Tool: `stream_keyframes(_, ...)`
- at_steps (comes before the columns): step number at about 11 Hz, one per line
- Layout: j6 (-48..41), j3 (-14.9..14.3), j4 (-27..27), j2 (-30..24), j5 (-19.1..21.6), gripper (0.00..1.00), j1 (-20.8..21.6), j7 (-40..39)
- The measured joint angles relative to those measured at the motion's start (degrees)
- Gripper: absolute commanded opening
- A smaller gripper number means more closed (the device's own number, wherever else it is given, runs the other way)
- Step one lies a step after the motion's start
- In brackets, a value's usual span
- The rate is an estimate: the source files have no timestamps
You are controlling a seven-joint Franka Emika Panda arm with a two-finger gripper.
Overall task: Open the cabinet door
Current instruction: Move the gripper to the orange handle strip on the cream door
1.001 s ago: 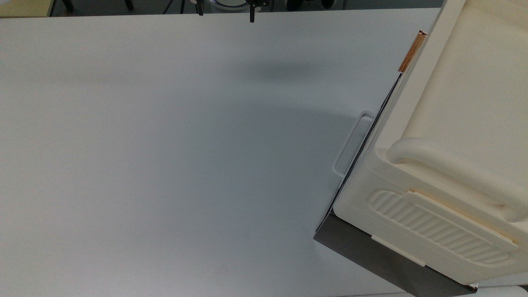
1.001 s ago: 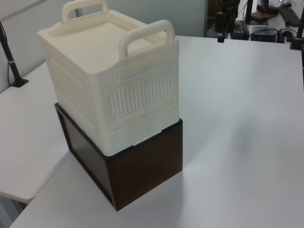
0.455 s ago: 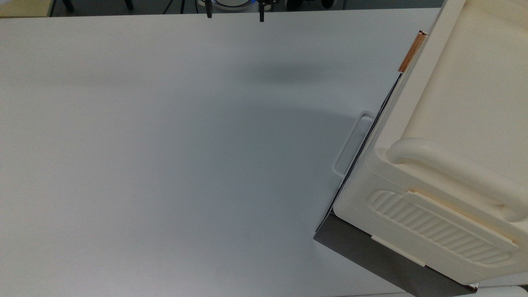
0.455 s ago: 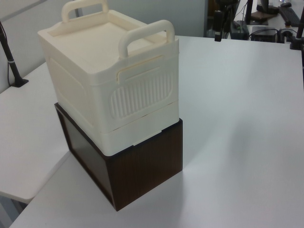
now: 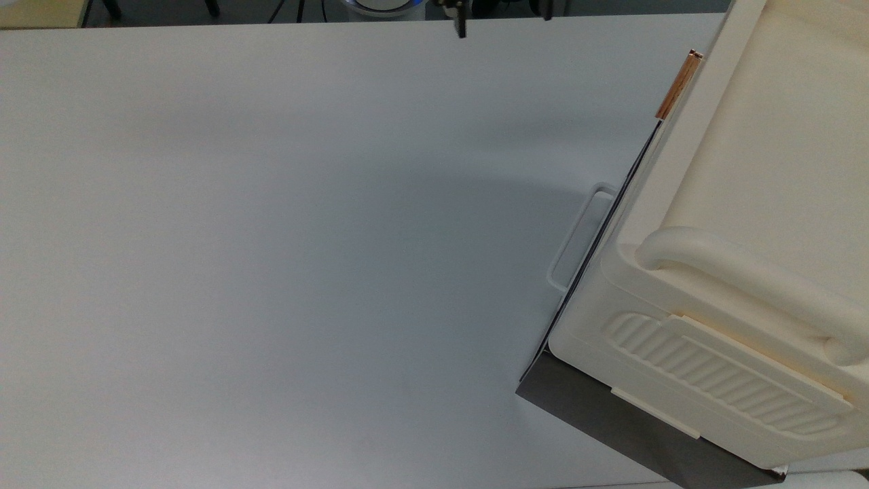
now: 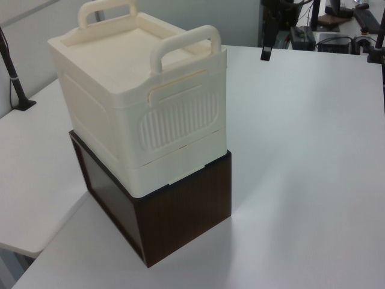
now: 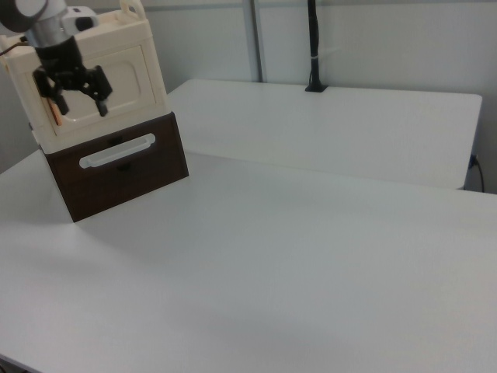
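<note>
The cream cabinet stands on a dark brown base at the right view's far left. Its cabinet door faces the table and lies flush and shut, and the copper-orange bar handle runs along the door's left edge. My gripper hangs open in front of the door, a little above the base, with nothing between its fingers. Both fingers are still well short of the handle. In the top view the cabinet fills the right side, the handle sticks out near the top, and my gripper is at the far table edge.
The dark brown base has a drawer with a translucent white loop handle. The white table stretches wide to the top view's left. A black pole stands clamped to a second table behind.
My gripper has travelled along the far table edge towards the top view's right, nearer the cabinet's handle. The cabinet and door have not moved.
</note>
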Motion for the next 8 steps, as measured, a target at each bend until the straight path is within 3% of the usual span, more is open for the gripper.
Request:
stream_keyframes(4, 6.3, 0.2, 1.9, 3.1, 0.2, 1.00, 7.2, -13.3)
stream_keyframes(8, 10.4, 0.2, 4.6, 6.3, 4.5, 0.96, 7.9, -22.3)
